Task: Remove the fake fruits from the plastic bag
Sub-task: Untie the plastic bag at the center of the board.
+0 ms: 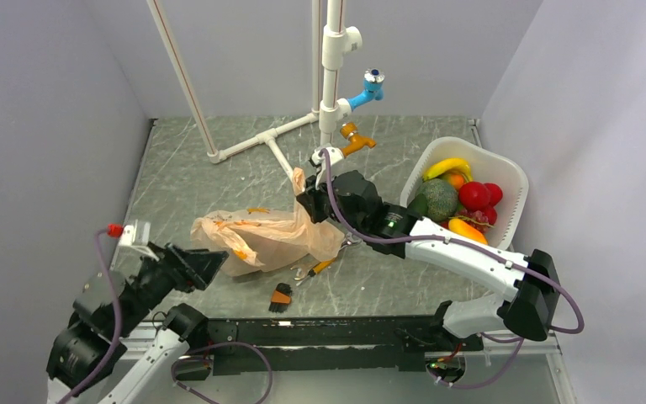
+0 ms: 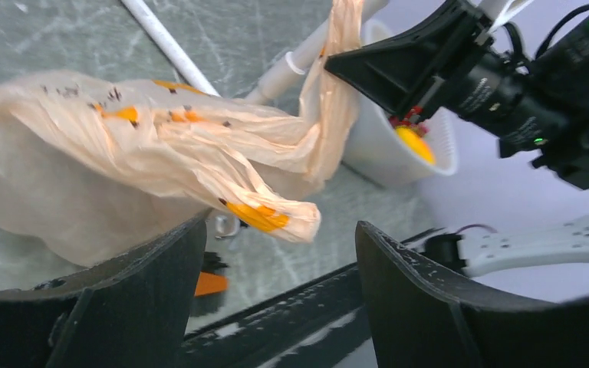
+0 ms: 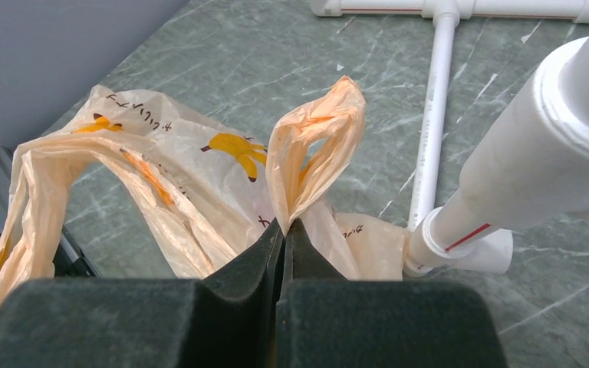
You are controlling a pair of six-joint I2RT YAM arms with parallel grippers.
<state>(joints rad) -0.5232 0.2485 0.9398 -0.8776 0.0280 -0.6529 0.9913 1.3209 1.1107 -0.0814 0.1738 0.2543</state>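
Observation:
The peach-orange plastic bag (image 1: 261, 237) lies crumpled in the middle of the table. My right gripper (image 1: 309, 202) is shut on one loop handle (image 3: 310, 146) and holds it up; its tips (image 3: 284, 230) pinch the film. The bag (image 3: 161, 176) sags to the left below it. My left gripper (image 1: 215, 263) is open at the bag's left end, and the bag (image 2: 123, 153) hangs just beyond its gap (image 2: 280, 264). No fruit shows in the bag. A red fruit (image 1: 473, 195) and an orange fruit (image 1: 455, 179) lie in the white basket (image 1: 513, 172).
The basket also holds a banana (image 1: 446, 166) and a green melon (image 1: 440, 199). A white pipe stand (image 1: 330, 76) with blue and orange taps rises behind the bag. A small orange-black brush (image 1: 281, 296) and a tool (image 1: 320, 268) lie in front of the bag.

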